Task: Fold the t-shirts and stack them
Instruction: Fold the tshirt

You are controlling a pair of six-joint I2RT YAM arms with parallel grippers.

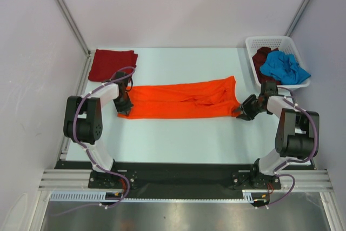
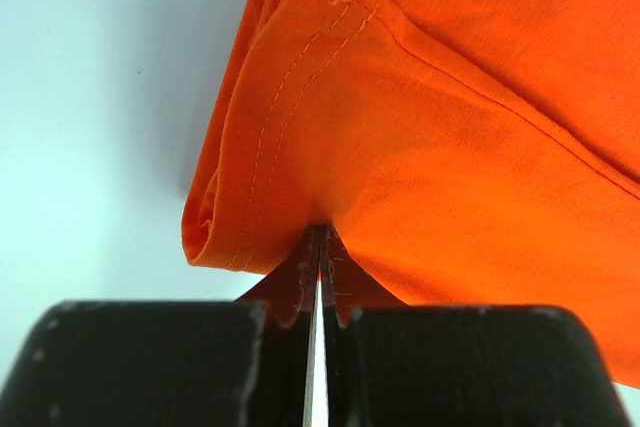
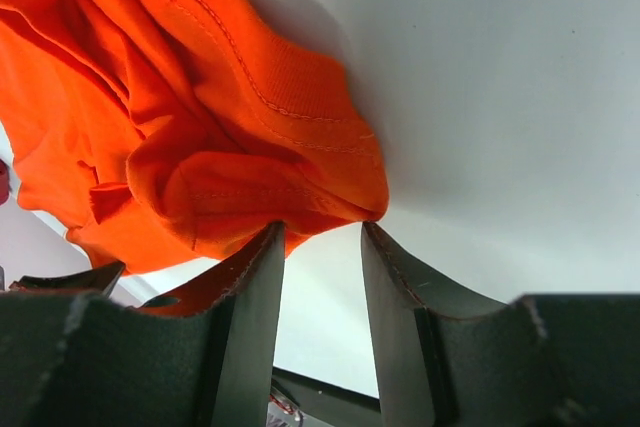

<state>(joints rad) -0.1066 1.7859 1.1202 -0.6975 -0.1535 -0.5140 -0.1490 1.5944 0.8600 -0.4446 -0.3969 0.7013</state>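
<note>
The orange t-shirt (image 1: 184, 100) lies across the middle of the worktop (image 1: 178, 139). It is folded into a long flat band that runs from left to right, and some loose folds are bunched up near its right end.

The left end effector (image 1: 124, 106) sits at the left end of the band. In the left wrist view its jaws are pressed together with a pinch of the stitched orange hem clamped between them, so it has hold of the orange t-shirt. The cloth fans out from that pinch over the pale surface.

The right end effector (image 1: 241, 111) is at the right end of the band, by the lower corner. In the right wrist view its two fingers (image 3: 255, 297) stand about half apart, with bare worktop showing in the gap. The crumpled orange edge lies right at the fingertips and touches the tip of one finger, but nothing is clamped between them.

A dark red t-shirt (image 1: 112, 63) lies folded flat at the far left corner of the worktop, apart from the orange one. At the far right corner stands a white basket (image 1: 254, 44). It holds a crumpled blue t-shirt (image 1: 284, 67), with a dark maroon t-shirt (image 1: 263, 57) tucked beside and partly under it.
</note>
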